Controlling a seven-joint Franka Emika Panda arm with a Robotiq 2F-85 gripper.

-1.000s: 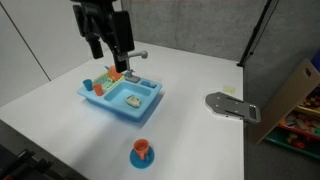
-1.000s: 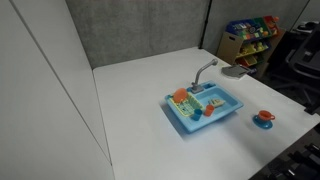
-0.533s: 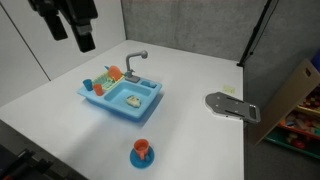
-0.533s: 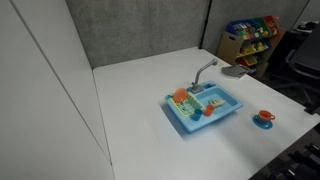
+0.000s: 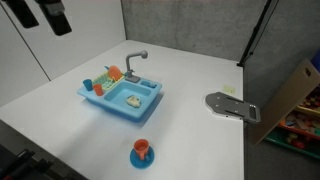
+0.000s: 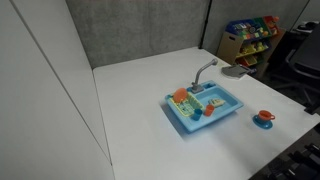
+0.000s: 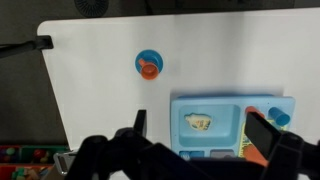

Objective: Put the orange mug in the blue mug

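Note:
An orange mug [image 5: 142, 149] stands on a small blue saucer near the table's front edge; it also shows in the wrist view [image 7: 150, 67] and in an exterior view [image 6: 264, 117]. A blue toy sink [image 5: 120, 110] holds a small blue mug [image 5: 99, 89] next to an orange cup [image 5: 87, 84]; the blue mug shows at the sink's corner in the wrist view [image 7: 278, 117]. My gripper [image 5: 50, 12] is high up at the far left, well away from the sink, open and empty. In the wrist view its fingers [image 7: 200, 130] are spread wide above the sink.
The sink [image 6: 185, 125] has a grey faucet [image 5: 135, 60] and a food piece in its basin [image 7: 197, 123]. A grey flat object [image 5: 232, 105] lies on the white table to the right. Toy shelves [image 6: 250, 35] stand beyond the table's edge.
The arm has risen and swung left, from high above the table to the upper left corner of the exterior view. The objects have not moved.

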